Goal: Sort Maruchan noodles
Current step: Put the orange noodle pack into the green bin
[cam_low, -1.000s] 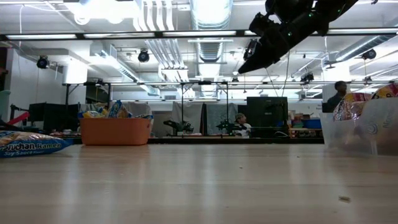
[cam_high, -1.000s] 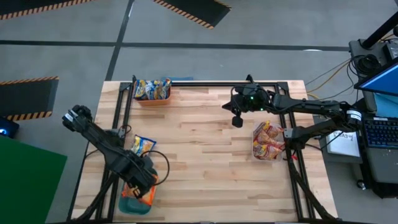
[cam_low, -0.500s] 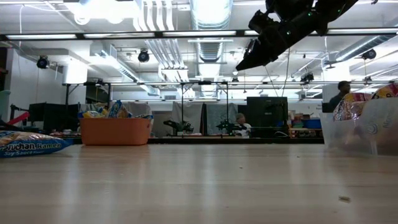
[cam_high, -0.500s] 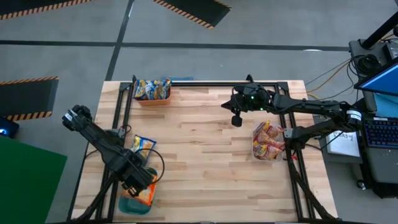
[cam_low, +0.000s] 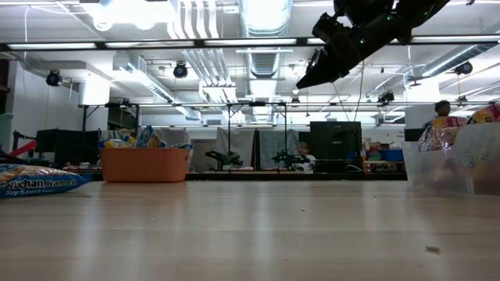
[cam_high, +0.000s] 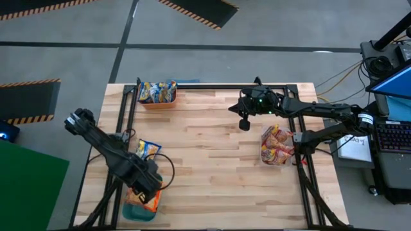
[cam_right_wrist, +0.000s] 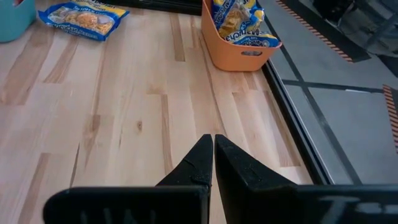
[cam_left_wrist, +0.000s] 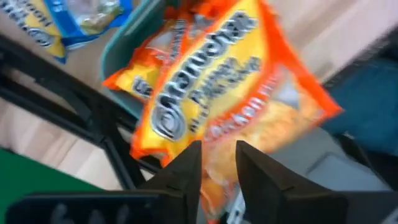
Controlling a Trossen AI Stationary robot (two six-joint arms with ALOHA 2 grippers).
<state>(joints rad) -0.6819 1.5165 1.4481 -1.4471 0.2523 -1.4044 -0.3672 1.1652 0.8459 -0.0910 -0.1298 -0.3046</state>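
Observation:
An orange Maruchan packet (cam_left_wrist: 217, 93) lies slanted over the teal bin (cam_left_wrist: 118, 68) at the table's near left corner. My left gripper (cam_left_wrist: 217, 162) points down just above it, its fingers a narrow gap apart; the high view shows it over that bin (cam_high: 131, 210). One blue-and-yellow packet (cam_high: 146, 150) lies flat on the table beside the bin. My right gripper (cam_high: 244, 123) hangs shut in the air over the far middle of the table and holds nothing. My left gripper comes at the orange packet from above. Its fingertips (cam_left_wrist: 193, 165) stand over the packet's lower edge (cam_left_wrist: 214, 146), and I cannot tell whether they touch it.
An orange bin (cam_high: 157, 95) with blue-and-yellow packets stands at the far left edge. A clear bin (cam_high: 277, 146) with red packets stands at the right edge. Bare wood lies between them. Black frame rails (cam_high: 128, 115) run along the table's sides.
My left wrist has shifted a little over the teal bin, and the orange packet stays at the bin beneath it.

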